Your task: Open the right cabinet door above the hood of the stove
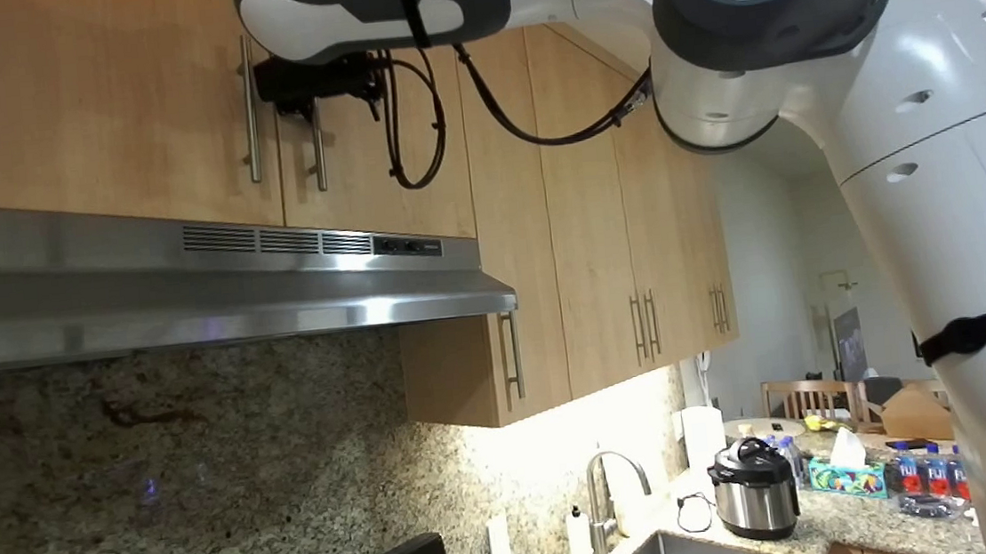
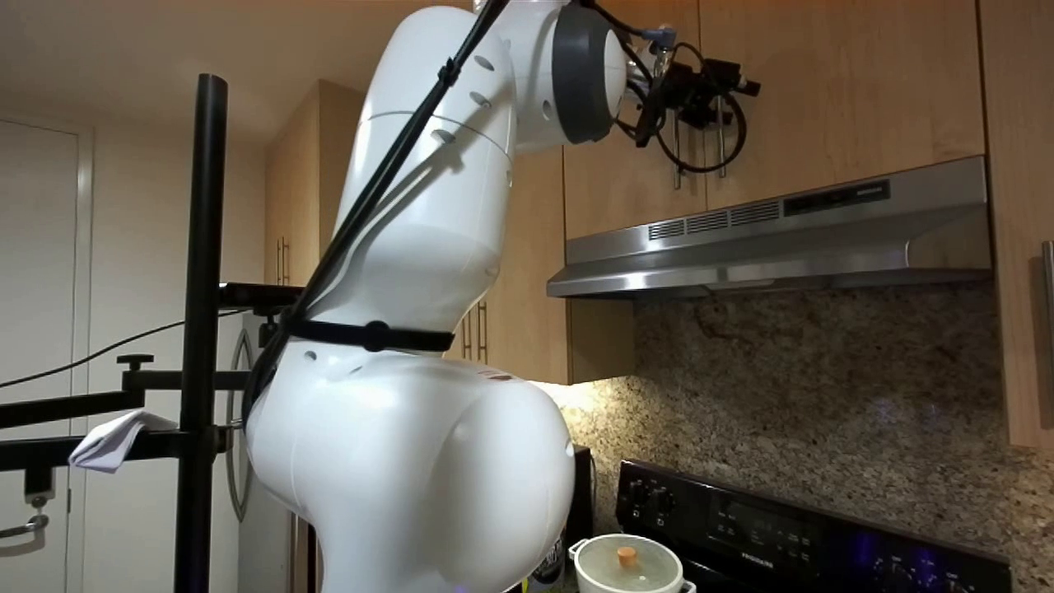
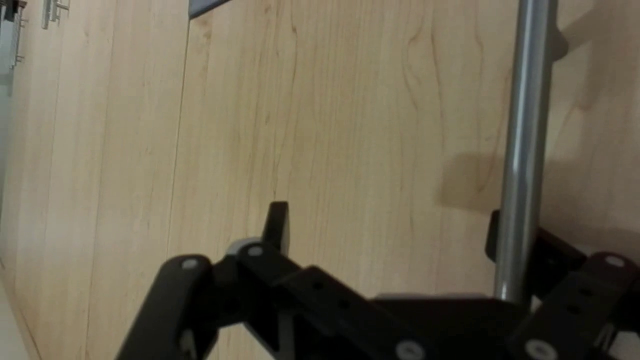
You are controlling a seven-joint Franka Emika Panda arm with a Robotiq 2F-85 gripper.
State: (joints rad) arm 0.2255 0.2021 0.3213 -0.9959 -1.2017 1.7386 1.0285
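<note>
The right cabinet door is light wood and looks closed in both exterior views. Its slim steel bar handle runs along its left edge and shows large at the right of the wrist view, which stands upside down. My gripper is open in front of this door. One finger stands apart at left over the wood. The other finger is partly covered by the bar and seems to be behind it; contact is unclear. The gripper is small and dark in both exterior views. The hood is below the door. The stove is lower.
The twin door with its own bar handle is close beside. Longer wood doors adjoin at right. Cables hang in loops from the arm. A lidded pot stands by the stove. A black stand is behind the arm.
</note>
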